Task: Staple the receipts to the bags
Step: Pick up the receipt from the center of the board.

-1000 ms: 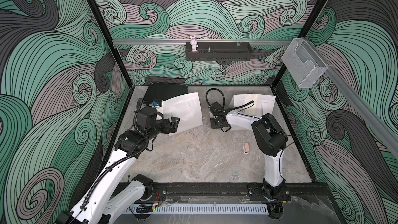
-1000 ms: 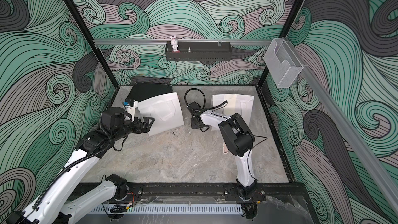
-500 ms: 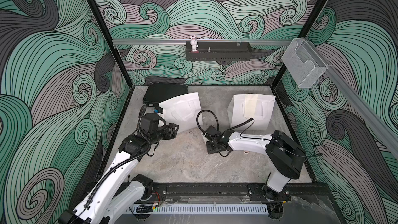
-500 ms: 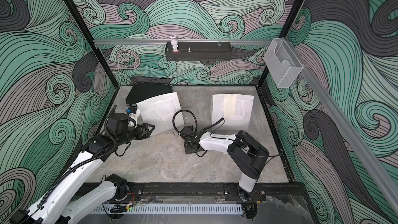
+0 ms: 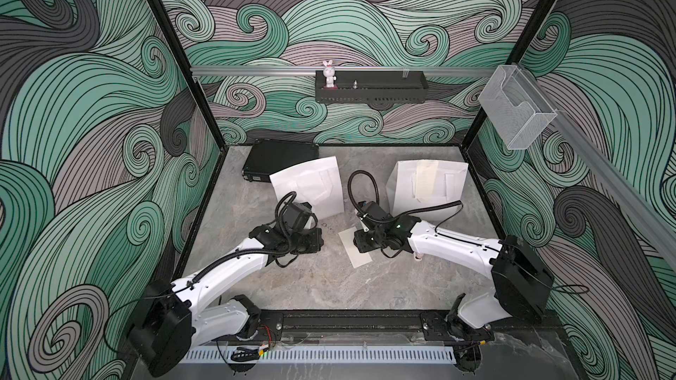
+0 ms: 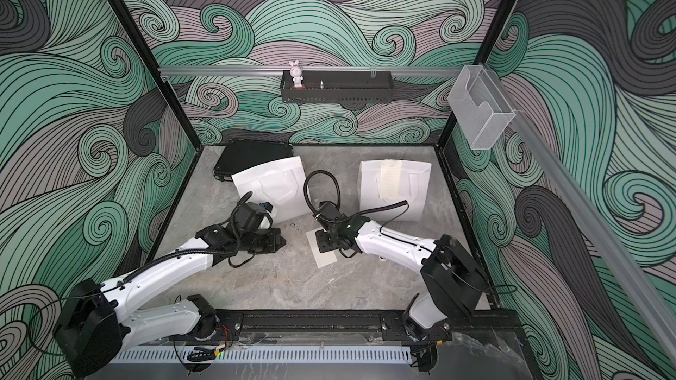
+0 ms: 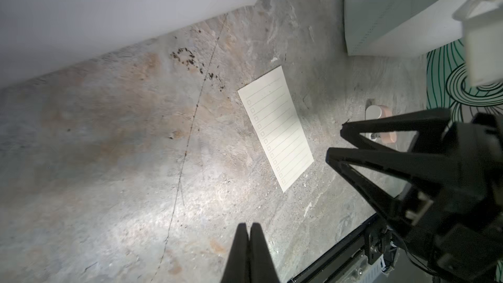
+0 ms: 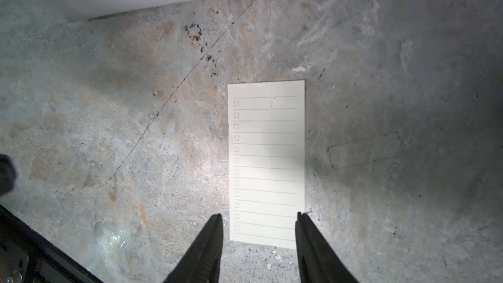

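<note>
The grey stone worktop (image 5: 329,286) sits inside swirl-patterned walls. Two white bags stand upright at the back. The left bag (image 5: 311,186) overlaps a black case (image 5: 270,157), and the right bag (image 5: 402,195) carries the first receipt (image 5: 426,184). The loose receipt (image 8: 266,159) lies mid-worktop. The right pincer (image 8: 258,215) hangs over its end, released, jaws apart. The left pincer (image 7: 248,227) is clenched on nothing.

The left arm (image 5: 234,268) and the right arm (image 5: 450,246) look the same. Each has smooth white tubes joined by chunky black parts, with a big black box (image 5: 519,279) at the elbow. A black bumpy cable (image 5: 349,188) loops over each wrist. The left gripper (image 7: 248,225) and the right gripper (image 8: 259,215) are black, with thin, pointed fingers (image 8: 209,240) shaped like long triangles.
</note>
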You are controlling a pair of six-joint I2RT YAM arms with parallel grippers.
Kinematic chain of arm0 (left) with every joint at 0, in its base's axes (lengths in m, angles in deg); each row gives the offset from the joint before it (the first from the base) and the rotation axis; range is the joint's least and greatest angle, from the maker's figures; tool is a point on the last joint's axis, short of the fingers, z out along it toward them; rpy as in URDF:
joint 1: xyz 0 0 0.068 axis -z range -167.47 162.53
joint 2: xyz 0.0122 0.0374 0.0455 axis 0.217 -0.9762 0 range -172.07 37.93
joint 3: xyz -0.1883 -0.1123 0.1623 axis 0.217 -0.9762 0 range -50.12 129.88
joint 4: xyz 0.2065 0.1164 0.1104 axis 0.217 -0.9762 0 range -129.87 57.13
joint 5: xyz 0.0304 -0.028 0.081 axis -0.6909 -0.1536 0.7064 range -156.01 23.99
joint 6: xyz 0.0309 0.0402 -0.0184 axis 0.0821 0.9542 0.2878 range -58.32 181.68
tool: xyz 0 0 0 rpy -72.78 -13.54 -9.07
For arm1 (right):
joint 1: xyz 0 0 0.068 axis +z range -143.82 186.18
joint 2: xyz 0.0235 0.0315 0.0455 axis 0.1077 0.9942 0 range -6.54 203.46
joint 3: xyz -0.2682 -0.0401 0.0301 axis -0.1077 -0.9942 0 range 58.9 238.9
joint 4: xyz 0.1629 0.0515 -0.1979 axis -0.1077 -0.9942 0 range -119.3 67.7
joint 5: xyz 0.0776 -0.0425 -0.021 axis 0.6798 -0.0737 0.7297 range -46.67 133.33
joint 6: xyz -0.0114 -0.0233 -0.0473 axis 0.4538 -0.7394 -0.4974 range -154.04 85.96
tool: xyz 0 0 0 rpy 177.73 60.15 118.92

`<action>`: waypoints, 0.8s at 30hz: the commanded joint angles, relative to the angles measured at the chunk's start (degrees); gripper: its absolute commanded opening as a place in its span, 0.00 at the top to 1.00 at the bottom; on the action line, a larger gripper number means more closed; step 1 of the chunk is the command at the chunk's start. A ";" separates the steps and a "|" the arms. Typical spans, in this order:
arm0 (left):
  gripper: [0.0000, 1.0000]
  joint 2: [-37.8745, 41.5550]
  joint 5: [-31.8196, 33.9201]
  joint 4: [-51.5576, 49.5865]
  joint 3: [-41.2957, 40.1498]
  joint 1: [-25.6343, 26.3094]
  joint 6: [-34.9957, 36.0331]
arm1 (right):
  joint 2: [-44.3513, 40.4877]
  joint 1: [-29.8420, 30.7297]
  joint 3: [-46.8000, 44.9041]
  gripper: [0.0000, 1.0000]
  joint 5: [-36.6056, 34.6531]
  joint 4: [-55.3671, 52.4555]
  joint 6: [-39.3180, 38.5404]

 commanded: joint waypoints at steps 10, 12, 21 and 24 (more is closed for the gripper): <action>1.00 -20.48 1.75 17.29 3.01 5.40 -3.71 | 8.74 -6.70 2.22 0.52 9.04 6.08 -10.08; 1.00 -22.76 0.74 18.89 3.83 5.41 -4.05 | 10.92 -6.95 3.66 0.53 9.00 5.75 -10.61; 1.00 -27.40 -1.07 22.88 5.85 6.10 -4.76 | 14.02 -7.95 5.06 0.53 10.05 6.23 -11.06; 1.00 -29.22 -0.63 21.98 6.15 6.11 -4.62 | 15.08 -8.54 5.55 0.53 9.80 5.97 -11.14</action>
